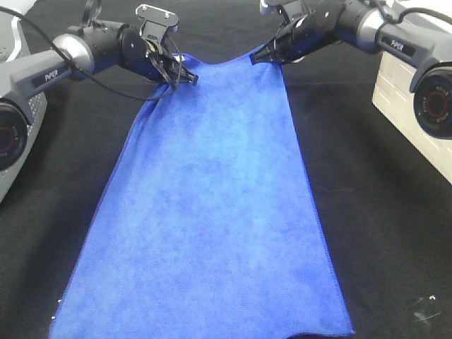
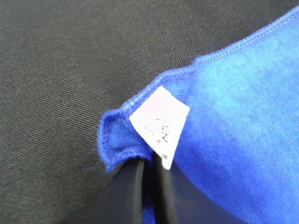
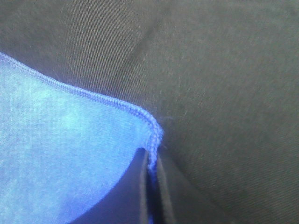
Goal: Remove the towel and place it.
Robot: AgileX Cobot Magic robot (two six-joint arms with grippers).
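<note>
Two grippers, one towel (image 1: 212, 212): the left gripper (image 1: 185, 78) is closed on the tagged corner, the right gripper (image 1: 260, 56) pinches the other far corner, the rest trailing from both jaws over one black cloth (image 1: 381, 212). Only hems are held; uneven pulling could slip a corner free
</note>
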